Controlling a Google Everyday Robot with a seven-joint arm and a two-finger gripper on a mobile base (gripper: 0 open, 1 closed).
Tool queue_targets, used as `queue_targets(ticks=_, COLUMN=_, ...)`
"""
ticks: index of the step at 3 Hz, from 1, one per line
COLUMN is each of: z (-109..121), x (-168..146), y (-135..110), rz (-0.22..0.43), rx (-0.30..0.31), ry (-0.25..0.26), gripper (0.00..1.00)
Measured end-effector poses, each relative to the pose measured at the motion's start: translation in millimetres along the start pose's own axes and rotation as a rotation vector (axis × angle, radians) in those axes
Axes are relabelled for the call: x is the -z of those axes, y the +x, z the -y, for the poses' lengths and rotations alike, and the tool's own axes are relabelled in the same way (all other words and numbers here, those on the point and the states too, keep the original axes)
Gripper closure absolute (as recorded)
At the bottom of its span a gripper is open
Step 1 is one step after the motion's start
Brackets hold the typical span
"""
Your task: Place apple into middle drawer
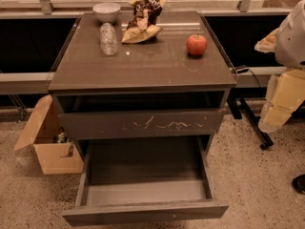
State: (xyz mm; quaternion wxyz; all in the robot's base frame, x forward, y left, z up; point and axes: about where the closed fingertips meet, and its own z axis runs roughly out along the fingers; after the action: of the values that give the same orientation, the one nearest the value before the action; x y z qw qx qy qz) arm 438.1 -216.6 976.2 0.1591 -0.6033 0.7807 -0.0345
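The red apple [197, 45] stands on the right side of the dark cabinet top [143, 66], free of any hold. The middle drawer [145, 213] is pulled out wide below, and its smooth grey floor [145, 191] lies bare. My gripper [280, 101], a pale yellowish part under the white arm housing [291, 35], hangs at the right edge of the camera view. It is to the right of the cabinet, higher than the apple and well apart from it.
On the cabinet top's back left are a white bowl [106, 11], a clear bottle [108, 38] lying down and a brown snack bag [143, 20]. The scratched drawer front [140, 124] sits above the open drawer. An open cardboard box [45, 144] stands on the floor at the left.
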Motion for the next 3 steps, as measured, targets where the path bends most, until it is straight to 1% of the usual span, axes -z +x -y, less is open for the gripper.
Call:
queue_targets(ticks=1, z=0.0, x=0.0, y=0.0, rz=0.000, rx=0.000, ry=0.000, gripper=0.00)
queue_targets(ticks=2, z=40.8, x=-12.0, y=-4.9, rz=0.064, rx=-0.008, ry=0.040, gripper=0.00)
queue_targets(ticks=3, z=101.7, x=-33.5, y=-13.2, rz=0.198, rx=-0.027, ry=0.074, gripper=0.00)
